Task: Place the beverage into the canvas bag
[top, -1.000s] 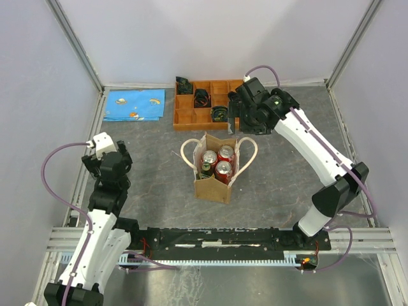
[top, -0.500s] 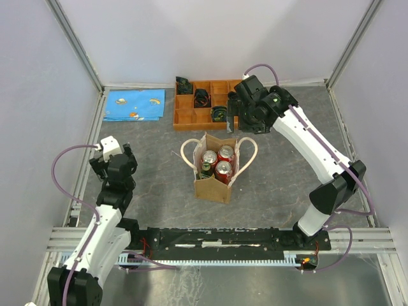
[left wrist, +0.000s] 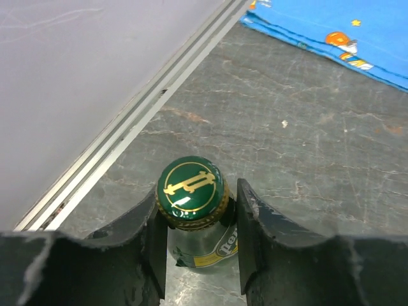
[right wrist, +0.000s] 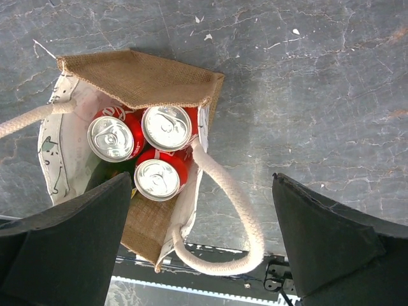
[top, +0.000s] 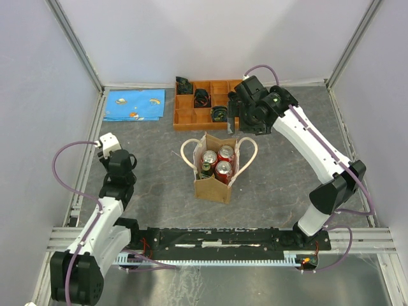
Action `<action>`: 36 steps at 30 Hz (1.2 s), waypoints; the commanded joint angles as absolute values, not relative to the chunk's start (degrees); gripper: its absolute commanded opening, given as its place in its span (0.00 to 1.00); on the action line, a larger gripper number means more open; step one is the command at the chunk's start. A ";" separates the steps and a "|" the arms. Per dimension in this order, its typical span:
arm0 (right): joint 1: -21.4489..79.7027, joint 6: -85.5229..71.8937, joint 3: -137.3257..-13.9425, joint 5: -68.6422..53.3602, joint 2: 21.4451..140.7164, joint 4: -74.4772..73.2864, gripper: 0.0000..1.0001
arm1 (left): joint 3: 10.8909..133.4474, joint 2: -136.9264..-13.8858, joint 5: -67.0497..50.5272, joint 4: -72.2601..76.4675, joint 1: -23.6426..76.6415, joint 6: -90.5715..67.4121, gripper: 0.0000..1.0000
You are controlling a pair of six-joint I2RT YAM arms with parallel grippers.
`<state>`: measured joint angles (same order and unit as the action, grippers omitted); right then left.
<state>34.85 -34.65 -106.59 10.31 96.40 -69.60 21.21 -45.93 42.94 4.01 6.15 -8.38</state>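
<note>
A green glass bottle with a green and gold cap, the beverage, stands on the grey table near the left wall rail. My left gripper is shut on its neck, a finger pressed on each side. From above, the left gripper hides the bottle. The canvas bag stands upright mid-table with three red cans and a green bottle inside. Its cream rope handles hang out to both sides. My right gripper is open and empty, above and behind the bag.
An orange compartment tray with dark items sits at the back. A blue patterned cloth lies at the back left. An aluminium rail runs along the left wall, close to the bottle. A black bar crosses the near edge.
My left arm moved down a little and its jaws closed from wide open onto the bottle neck. The right arm shifted only slightly and stayed open.
</note>
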 commanded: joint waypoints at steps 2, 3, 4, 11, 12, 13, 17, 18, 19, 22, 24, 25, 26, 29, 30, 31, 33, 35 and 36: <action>34.52 -34.35 -108.22 9.75 95.92 -69.82 0.99 | 22.67 -44.77 40.58 5.95 6.23 -10.88 0.17; 34.48 -34.36 -108.06 9.56 95.97 -69.71 0.99 | 22.63 -44.44 39.89 5.57 6.24 -11.02 0.10; 34.52 -34.44 -107.91 9.36 96.06 -69.61 0.99 | 22.78 -43.96 38.99 5.09 6.23 -11.25 0.04; 34.48 -35.13 -106.71 8.72 95.98 -68.88 0.99 | 25.42 -42.27 29.80 1.83 6.17 -11.27 0.03; 34.50 -35.34 -106.25 8.70 95.71 -68.52 0.99 | 25.99 -42.27 28.14 1.79 6.21 -10.75 0.03; 34.46 -35.52 -105.59 8.75 95.37 -68.10 0.99 | 26.56 -42.32 26.98 2.14 6.24 -10.25 0.03; 34.52 -36.73 -102.42 9.04 93.48 -66.28 0.99 | 28.97 -44.35 20.05 3.95 6.29 -7.96 0.03; 34.46 -36.92 -101.67 9.12 93.01 -65.90 0.99 | 29.81 -45.37 18.36 3.99 6.26 -7.55 0.03; 34.48 -37.10 -100.91 9.33 92.55 -65.53 0.99 | 30.68 -46.36 16.81 3.94 6.35 -7.36 0.03; 34.53 -37.97 -98.63 10.19 90.83 -64.60 0.99 | 32.98 -49.74 12.41 4.28 6.32 -6.73 0.03; 34.49 -38.34 -97.15 10.80 89.64 -64.42 0.99 | 34.42 -51.56 10.48 4.93 6.43 -6.36 0.03; 34.46 -38.47 -96.53 11.22 89.05 -64.42 0.99 | 35.12 -52.38 9.82 5.19 6.56 -6.19 0.03; 34.53 -38.56 -95.83 11.55 88.43 -64.47 0.99 | 35.95 -53.33 9.32 5.33 6.64 -6.08 0.03; 34.53 -38.83 -94.09 12.40 86.96 -65.04 0.99 | 38.18 -55.60 7.39 5.58 6.80 -5.98 0.03; 34.54 -38.94 -93.66 12.61 86.47 -65.36 0.99 | 38.87 -56.16 6.65 5.77 6.78 -5.93 0.03; 34.51 -39.13 -93.15 12.79 86.16 -65.57 0.99 | 39.66 -56.69 5.97 5.77 6.97 -5.96 0.03; 34.46 -39.50 -92.03 12.99 85.41 -65.85 0.99 | 41.06 -57.62 4.31 5.69 7.17 -5.84 0.03; 34.54 -39.91 -90.96 13.13 84.69 -65.83 0.99 | 42.21 -58.40 3.13 5.50 7.60 -5.77 0.03; 34.46 -40.05 -90.55 13.13 84.54 -65.87 0.99 | 42.78 -58.70 2.76 5.39 7.97 -5.53 0.03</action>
